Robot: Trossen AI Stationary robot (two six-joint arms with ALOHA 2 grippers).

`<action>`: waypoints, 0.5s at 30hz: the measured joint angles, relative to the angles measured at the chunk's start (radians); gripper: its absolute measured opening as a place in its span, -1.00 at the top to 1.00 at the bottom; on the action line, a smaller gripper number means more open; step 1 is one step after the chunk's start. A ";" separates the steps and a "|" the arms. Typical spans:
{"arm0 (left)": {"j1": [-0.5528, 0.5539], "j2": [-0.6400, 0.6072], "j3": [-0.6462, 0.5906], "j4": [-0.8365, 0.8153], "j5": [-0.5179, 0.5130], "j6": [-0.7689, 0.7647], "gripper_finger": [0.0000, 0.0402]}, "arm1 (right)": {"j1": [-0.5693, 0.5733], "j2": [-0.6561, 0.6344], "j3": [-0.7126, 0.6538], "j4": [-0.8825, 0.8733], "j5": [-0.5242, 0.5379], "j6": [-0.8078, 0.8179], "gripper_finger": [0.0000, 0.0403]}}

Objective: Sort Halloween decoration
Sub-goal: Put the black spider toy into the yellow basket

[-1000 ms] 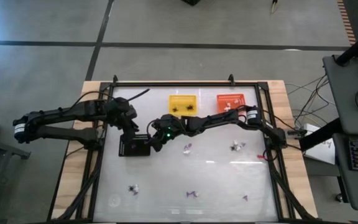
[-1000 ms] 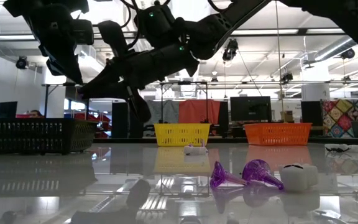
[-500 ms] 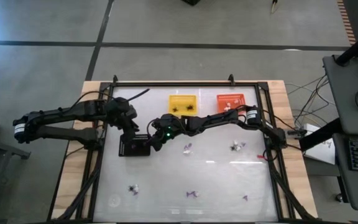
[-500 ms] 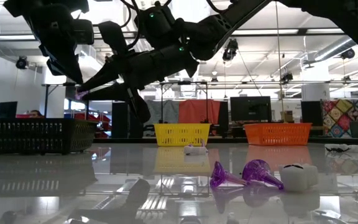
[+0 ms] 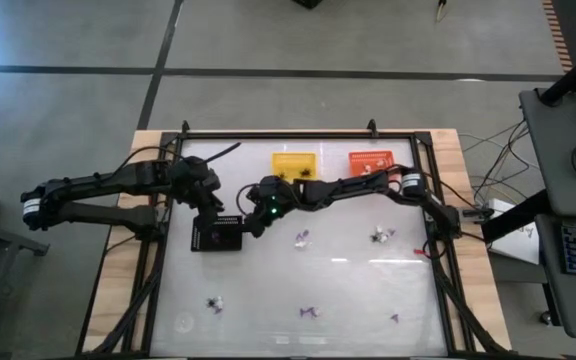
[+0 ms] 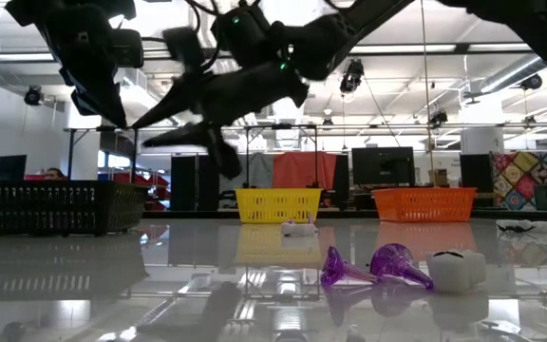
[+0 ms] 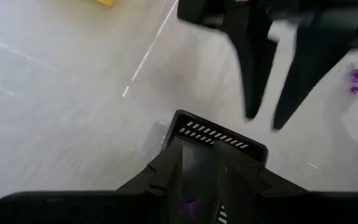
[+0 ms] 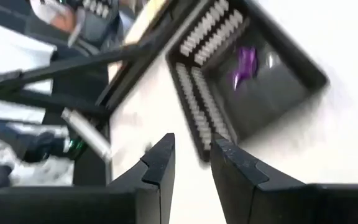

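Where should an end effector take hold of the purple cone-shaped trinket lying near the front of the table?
Grip the narrow stem of the purple cone trinket, coming from above. It lies on its side, with the flared end away from the second purple trinket beside it.

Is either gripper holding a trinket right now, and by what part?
The right gripper is open and empty; a purple trinket lies in the black basket. The left gripper hangs over that basket; its hold cannot be told.
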 joint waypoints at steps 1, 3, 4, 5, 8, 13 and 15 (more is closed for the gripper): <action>0.000 0.000 0.000 0.000 0.008 0.000 0.63 | -0.006 -0.018 0.000 -0.045 -0.028 0.000 0.55; 0.000 0.000 0.000 0.000 0.023 0.000 0.63 | -0.016 -0.054 0.000 -0.145 -0.056 -0.003 0.56; 0.000 0.000 0.000 0.000 0.028 0.000 0.63 | -0.020 -0.074 0.000 -0.209 -0.057 -0.011 0.56; 0.000 0.000 0.000 -0.001 0.029 0.001 0.63 | -0.025 -0.095 0.000 -0.270 -0.057 -0.027 0.56; 0.000 -0.003 0.000 -0.004 0.029 0.026 0.63 | -0.033 -0.161 0.000 -0.451 -0.029 -0.101 0.55; 0.000 -0.005 0.000 -0.004 0.029 0.057 0.63 | -0.030 -0.267 0.000 -0.756 0.143 -0.209 0.54; 0.000 -0.006 0.000 -0.003 0.029 0.068 0.63 | -0.029 -0.296 0.000 -0.857 0.183 -0.229 0.55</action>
